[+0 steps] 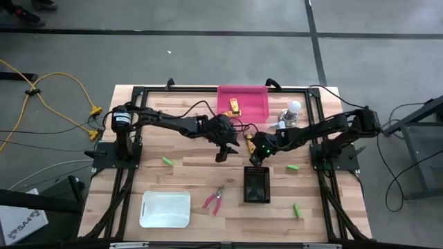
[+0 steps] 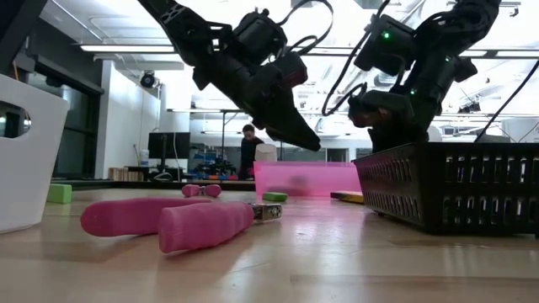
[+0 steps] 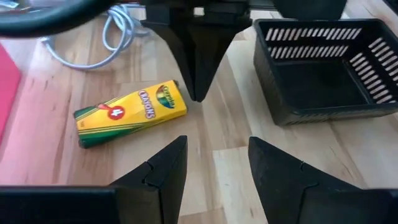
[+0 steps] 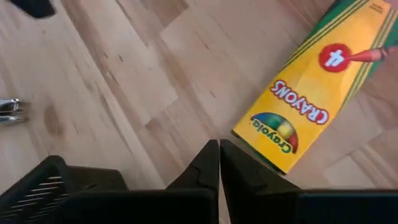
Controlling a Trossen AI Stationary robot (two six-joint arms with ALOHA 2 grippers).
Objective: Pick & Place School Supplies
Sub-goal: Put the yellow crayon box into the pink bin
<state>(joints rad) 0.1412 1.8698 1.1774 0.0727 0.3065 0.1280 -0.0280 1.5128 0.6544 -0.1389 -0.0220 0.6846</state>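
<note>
A yellow crayon box (image 3: 130, 114) lies flat on the wood between the two arms, also visible as the crayon box (image 1: 247, 146). My left gripper (image 3: 214, 146) hovers open just to its near-left, above the table (image 1: 225, 151). My right gripper (image 4: 219, 144) is shut, and its tip points down beside one end of the crayon box (image 4: 267, 130). Pink-handled pliers (image 1: 214, 198) lie near the table's front. Green blocks lie at left (image 1: 167, 161), right (image 1: 293, 167) and near right (image 1: 296, 209). Another yellow piece (image 1: 235, 105) lies in the pink bin (image 1: 257, 104). My right gripper's shut fingers (image 3: 198, 87) come from above, pointing down, right beside the end of the crayon box (image 3: 181, 99). I cannot tell whether they touch it. The box lies flat on the table.
A black slatted basket (image 1: 256, 185) stands just near of the grippers. A white tray (image 1: 165, 209) sits at the near left. A white bulb-like object (image 1: 293, 107) with a coiled cable (image 3: 118, 37) stands at the far right. The arm frames' black rails border the table.
</note>
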